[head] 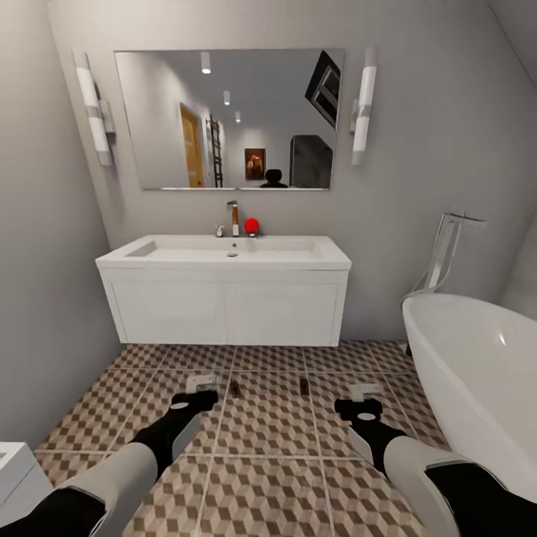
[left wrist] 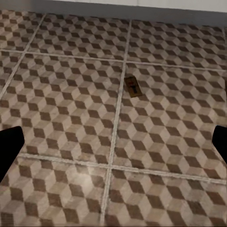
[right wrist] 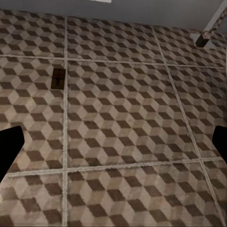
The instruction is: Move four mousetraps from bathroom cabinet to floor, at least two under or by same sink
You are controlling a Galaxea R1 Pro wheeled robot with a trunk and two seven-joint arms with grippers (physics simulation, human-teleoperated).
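Facing wide white rectangular basin on wall-hung vanity (head: 224, 257), chrome tap behind. Two small flat brown wooden mousetraps lying on cube-patterned brown-and-cream tiled floor (head: 261, 477): one (head: 235, 388) ahead of left hand (head: 201, 385), other (head: 303, 385) beside right hand (head: 364, 391). Both resting just in front of vanity's lower edge, likely set there to count as next to sink. Left hand spread wide, empty, hovering above tiles (left wrist: 56, 94) with trap (left wrist: 133, 87) between fingertips' line. Right hand likewise parted, holding nothing; trap (right wrist: 58, 78) off to one side. Remaining two traps not spotted. Oval white bathtub (head: 477, 373) crowding right arm; grey wall hemming left. Open tiles behind for backing out.
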